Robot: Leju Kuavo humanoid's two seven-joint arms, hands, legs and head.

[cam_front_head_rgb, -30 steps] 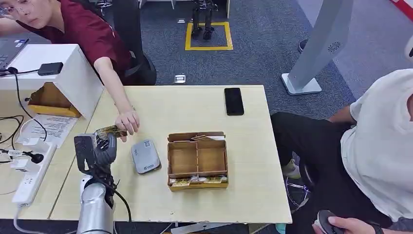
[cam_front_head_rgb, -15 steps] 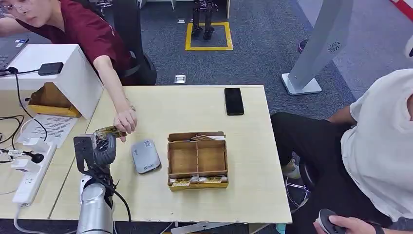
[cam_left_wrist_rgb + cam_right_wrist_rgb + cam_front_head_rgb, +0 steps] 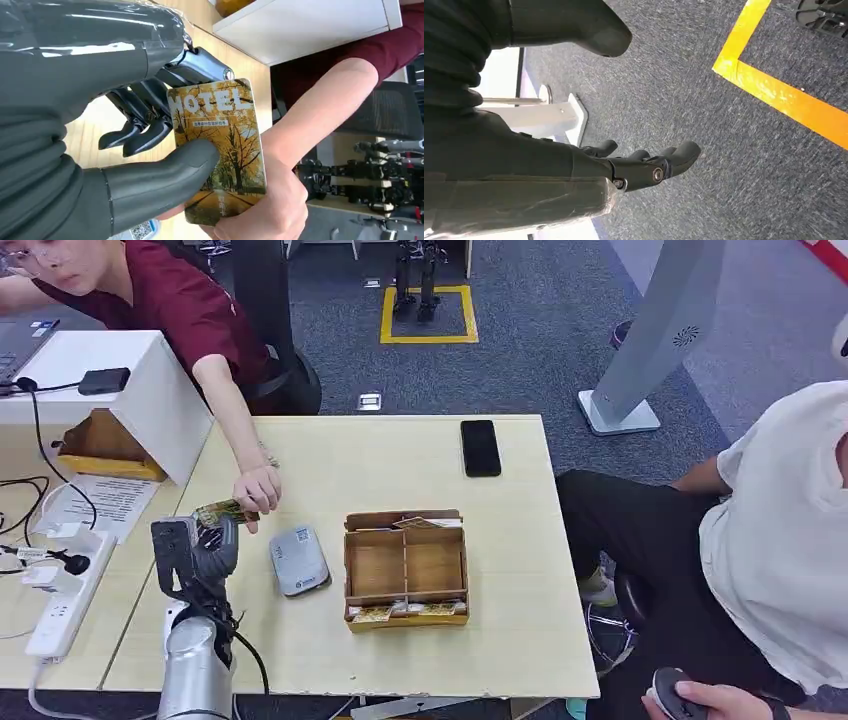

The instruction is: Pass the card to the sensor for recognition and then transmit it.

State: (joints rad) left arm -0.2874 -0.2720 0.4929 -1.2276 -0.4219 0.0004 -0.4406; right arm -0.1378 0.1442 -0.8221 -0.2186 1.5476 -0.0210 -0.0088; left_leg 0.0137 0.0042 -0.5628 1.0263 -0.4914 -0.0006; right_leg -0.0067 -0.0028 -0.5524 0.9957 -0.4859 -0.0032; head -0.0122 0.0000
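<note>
Near the left edge of the desk (image 3: 500, 640), the robot's left hand (image 3: 205, 550) holds the hotel card (image 3: 217, 150) pinched between its thumb and its darker fingers. A person's hand (image 3: 258, 486), reaching across from the far left corner, is already on the card's other end, so both have hold of it at once.

The grey sensor (image 3: 299, 560) lies flat on the desk just beside the robot's hand, towards the wooden box (image 3: 405, 565) in the middle.

The right hand (image 3: 644, 165) hangs down over the carpet, fingers loosely apart and holding nothing.

The risk here, I'd say, is the handover itself. If the thumb keeps pressing while the person pulls, the card could bend or be snatched crooked. If the thumb lets go before the person's hold is firm, the card could drop onto the desk by its left edge. I can't tell whether the sensor has read the card.
</note>
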